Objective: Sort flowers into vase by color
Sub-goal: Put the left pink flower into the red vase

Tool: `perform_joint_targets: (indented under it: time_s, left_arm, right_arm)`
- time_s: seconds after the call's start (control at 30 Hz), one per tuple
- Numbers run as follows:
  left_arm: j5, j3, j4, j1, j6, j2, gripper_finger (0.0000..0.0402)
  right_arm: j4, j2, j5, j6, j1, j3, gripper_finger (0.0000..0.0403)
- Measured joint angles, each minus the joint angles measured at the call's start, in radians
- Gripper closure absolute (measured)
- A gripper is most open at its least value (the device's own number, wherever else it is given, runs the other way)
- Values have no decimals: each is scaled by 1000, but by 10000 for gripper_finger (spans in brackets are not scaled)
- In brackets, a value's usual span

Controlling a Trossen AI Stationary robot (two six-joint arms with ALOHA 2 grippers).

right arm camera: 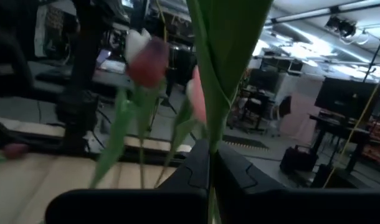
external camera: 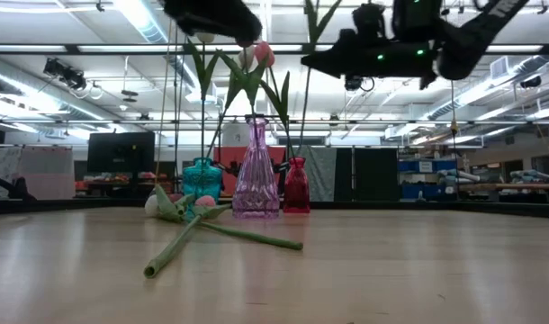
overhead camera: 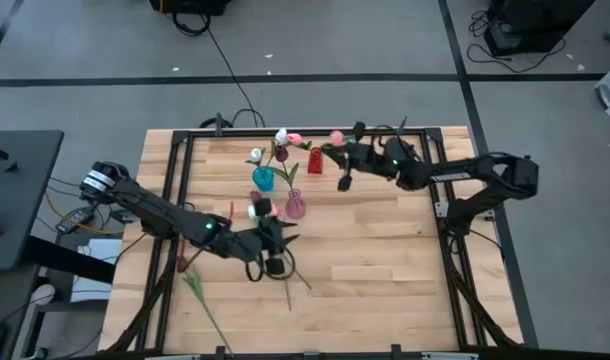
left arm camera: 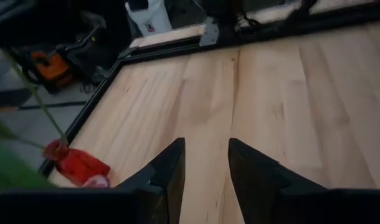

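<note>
Three small vases stand at the table's far middle: teal (overhead camera: 263, 180), clear purple (overhead camera: 296, 207) and red (overhead camera: 315, 160); tulips stand in the teal and purple ones. My right gripper (right arm camera: 210, 163) hovers high beside the red vase (external camera: 295, 184), shut on one tulip. My left gripper (left arm camera: 205, 167) is open above the table, near the purple vase (external camera: 256, 180), touching nothing. More tulips lie flat on the wood (external camera: 202, 229), their stems (overhead camera: 200, 292) toward the near edge. The red vase stands to the left of the left fingers. My right gripper pinches the tulip's green stem and leaf (right arm camera: 210, 140) between its two fingers, which lie across the stem. The tulip is upright and lifted, leaves (external camera: 312, 18) above the fingers. Its stem (external camera: 303, 117) hangs down to the red vase's mouth; whether it is inside, I cannot tell.
A black frame (overhead camera: 175, 190) borders the wooden table. The tulips in the teal and purple vases (right arm camera: 146, 59) rise close beside the right gripper. Bare wood (overhead camera: 385, 260) lies on the near right.
</note>
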Motion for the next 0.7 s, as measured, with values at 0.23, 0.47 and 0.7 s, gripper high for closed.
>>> perform_joint_targets:
  time_s: [0.23, 0.47, 0.7]
  left_arm:
    - [-6, -165, -7, -21, -159, -181, 293]
    - [-7, -245, -21, -57, -278, -269, 296]
    - [-7, -248, -33, -91, -304, -275, 296]
  right_arm:
    - [-24, 108, -50, 0, -78, 111, 387]
    - [-87, 159, -56, 19, -117, 130, 387]
    - [-118, 136, -86, 36, -120, 132, 387]
